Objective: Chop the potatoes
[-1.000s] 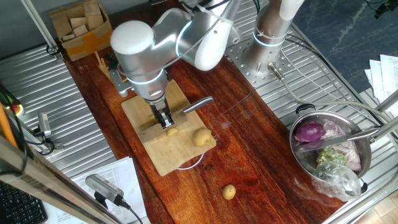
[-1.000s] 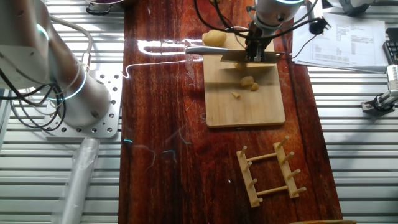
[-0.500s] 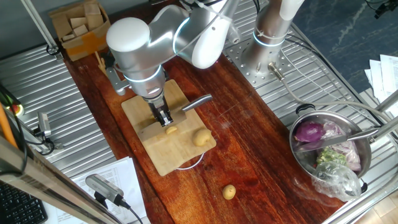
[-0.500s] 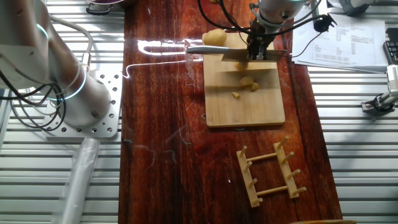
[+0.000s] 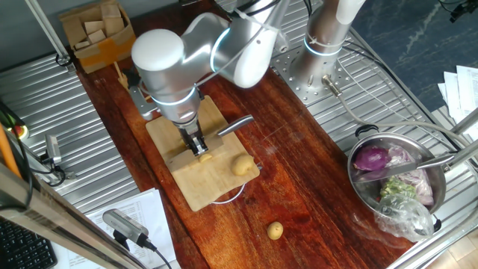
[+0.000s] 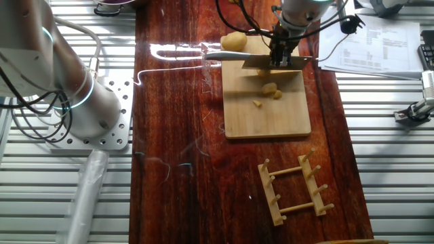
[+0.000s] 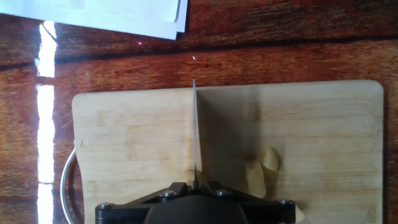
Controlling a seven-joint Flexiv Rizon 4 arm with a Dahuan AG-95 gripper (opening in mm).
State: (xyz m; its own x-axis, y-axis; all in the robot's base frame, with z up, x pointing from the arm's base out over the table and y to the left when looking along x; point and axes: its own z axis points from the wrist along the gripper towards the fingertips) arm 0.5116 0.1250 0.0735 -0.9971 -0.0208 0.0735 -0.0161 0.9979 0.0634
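Gripping a knife (image 6: 261, 59) blade-down so its edge can slice, the hand (image 5: 196, 142) is closed on the blade's spine above the cutting board (image 5: 213, 175), where cut potato pieces (image 6: 271, 89) and 1 whole potato (image 5: 242, 164) lie, another potato (image 5: 275, 230) waiting on the surface (image 5: 299, 179).

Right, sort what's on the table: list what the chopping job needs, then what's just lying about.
For the job: knife, held in the gripper; cutting board; cut potato pieces; whole potato on the board; small potato off it.

Lying about: pot with onion; wooden rack; papers.
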